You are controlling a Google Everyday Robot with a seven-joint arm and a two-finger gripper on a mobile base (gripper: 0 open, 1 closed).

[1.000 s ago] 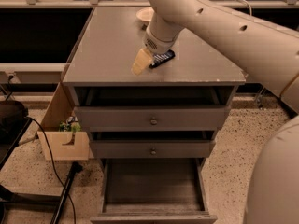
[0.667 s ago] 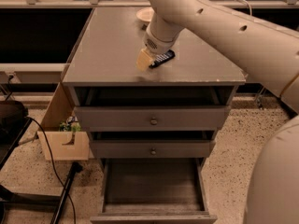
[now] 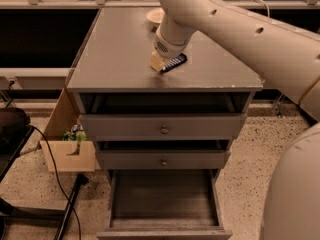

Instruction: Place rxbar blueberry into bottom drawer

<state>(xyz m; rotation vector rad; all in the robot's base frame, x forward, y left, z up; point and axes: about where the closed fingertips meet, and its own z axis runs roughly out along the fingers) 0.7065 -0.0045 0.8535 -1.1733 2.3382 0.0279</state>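
Note:
The rxbar blueberry (image 3: 174,63), a dark navy bar with white lettering, lies flat on the grey cabinet top (image 3: 115,54), right of centre. My gripper (image 3: 158,62) hangs from the big white arm, down at the tabletop and touching the bar's left end. Whether it holds the bar does not show. The bottom drawer (image 3: 162,199) is pulled out at the foot of the cabinet, its plain grey floor bare.
The two upper drawers (image 3: 164,129) with round knobs are partly pulled out. A pale bowl (image 3: 156,15) stands at the back of the top. A cardboard box (image 3: 70,155) and a black cable (image 3: 55,179) lie on the floor left of the cabinet.
The gripper has shifted slightly right and back, closing against the bar's left end. The bar has stayed in its place on the top.

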